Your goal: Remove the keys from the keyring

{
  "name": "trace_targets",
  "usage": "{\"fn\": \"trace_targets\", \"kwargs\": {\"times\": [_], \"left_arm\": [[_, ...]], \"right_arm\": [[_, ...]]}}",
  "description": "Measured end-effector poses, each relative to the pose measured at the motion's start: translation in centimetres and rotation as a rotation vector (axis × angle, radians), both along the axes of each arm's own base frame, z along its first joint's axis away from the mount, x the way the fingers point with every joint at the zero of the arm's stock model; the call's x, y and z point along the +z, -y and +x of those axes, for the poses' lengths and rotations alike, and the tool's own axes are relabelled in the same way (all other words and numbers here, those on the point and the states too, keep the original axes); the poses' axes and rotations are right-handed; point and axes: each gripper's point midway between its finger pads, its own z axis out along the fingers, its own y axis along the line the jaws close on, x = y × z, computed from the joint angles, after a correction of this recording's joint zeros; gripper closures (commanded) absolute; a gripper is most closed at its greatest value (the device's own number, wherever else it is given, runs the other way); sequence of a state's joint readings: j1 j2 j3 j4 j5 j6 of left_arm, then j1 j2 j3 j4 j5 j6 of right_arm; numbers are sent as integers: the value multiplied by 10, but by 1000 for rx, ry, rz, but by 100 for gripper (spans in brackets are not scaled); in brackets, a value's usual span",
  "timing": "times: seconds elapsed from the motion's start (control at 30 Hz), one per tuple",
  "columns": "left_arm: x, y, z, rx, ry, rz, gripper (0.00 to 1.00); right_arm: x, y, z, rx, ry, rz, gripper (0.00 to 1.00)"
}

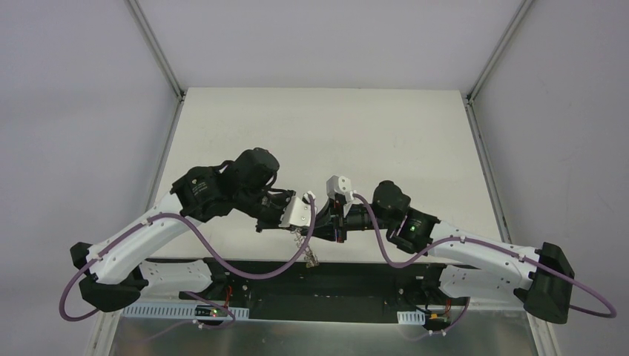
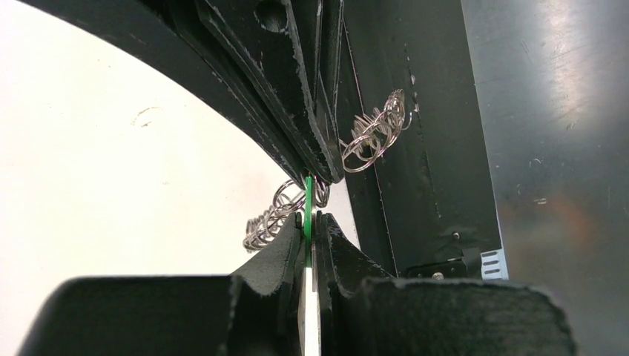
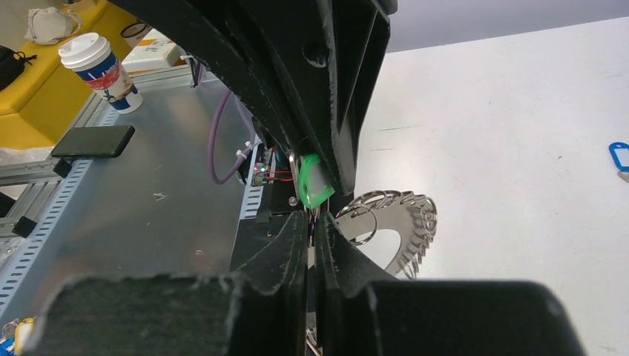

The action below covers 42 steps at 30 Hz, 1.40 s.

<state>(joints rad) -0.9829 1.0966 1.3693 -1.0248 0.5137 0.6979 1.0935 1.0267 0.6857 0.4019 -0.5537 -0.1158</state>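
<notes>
Green-headed key tight in the left pincer; right pincer narrow on the silvery keyring.

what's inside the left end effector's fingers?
A green key, pinched edge-on in the left end effector; the keyring wire loops show either side. Where key meets ring is covered by the fingers.

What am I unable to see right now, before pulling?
- Top view: keyring too small; arms cover both grips.
- Left wrist: green key edge-on, its attachment hidden between left pincer fingers.
- Right wrist: blue key cut by right edge; keyring partly behind right pincer.
</notes>
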Motion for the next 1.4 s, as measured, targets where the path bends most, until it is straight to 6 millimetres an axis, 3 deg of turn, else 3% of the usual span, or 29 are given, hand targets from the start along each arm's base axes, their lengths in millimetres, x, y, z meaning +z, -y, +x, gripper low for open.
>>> {"fn": "trace_targets", "kwargs": {"times": [0.1,0.17,0.23,0.47,0.8,1.1,1.4], "left_arm": [[2,0,0,3,13,-19,100],[6,0,1,6,25,-32,100],[9,-1,1,8,38,-48,100],[19,-2,1,13,66,-90,100],[18,0,1,9,62,-95,100],[18,0,-1,3,57,-99,100],[16,0,-2,-2,51,-97,100]], "right_arm": [[3,2,-1,-2,3,6,88],[6,3,0,-8,6,14,69],[8,4,0,-16,1,18,63],[7,5,-1,-20,-14,12,62],[6,5,0,-24,-19,9,60],[5,-2,4,-28,-25,-3,69],[5,-3,10,-56,-24,-3,56]]}}
